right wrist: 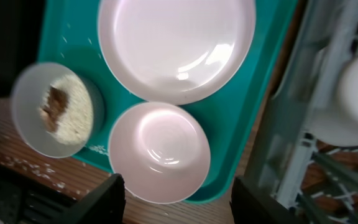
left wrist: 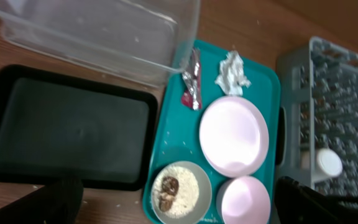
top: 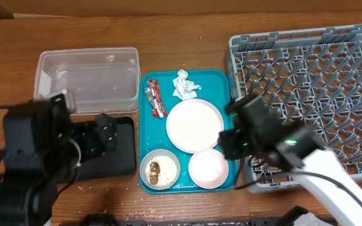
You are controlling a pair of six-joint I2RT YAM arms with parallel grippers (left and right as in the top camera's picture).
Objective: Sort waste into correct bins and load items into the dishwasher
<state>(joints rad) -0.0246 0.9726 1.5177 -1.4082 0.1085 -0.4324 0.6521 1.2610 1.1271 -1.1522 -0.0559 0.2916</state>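
Observation:
On the teal tray (top: 222, 81) lie a crumpled white tissue (top: 184, 85), a red-and-silver wrapper (top: 154, 100), a large whitish plate (top: 195, 124), a pale pink bowl (top: 208, 168) and a small white bowl (top: 159, 169) holding brown scraps and white crumbs (left wrist: 169, 190). The clear tub (top: 87, 85) and the black tray (left wrist: 67, 124) stand to the left. The grey dish rack (top: 319, 81) is on the right, with a small white cup (left wrist: 329, 163) in it. My left gripper (left wrist: 182, 208) is open and empty above the black tray. My right gripper (right wrist: 176, 199) is half open and empty over the pink bowl (right wrist: 159, 152).
The left arm (top: 36, 144) covers part of the black tray in the overhead view. The right arm (top: 275, 141) lies across the rack's front left corner. White crumbs are scattered on the wooden table (top: 124, 201) near the front edge.

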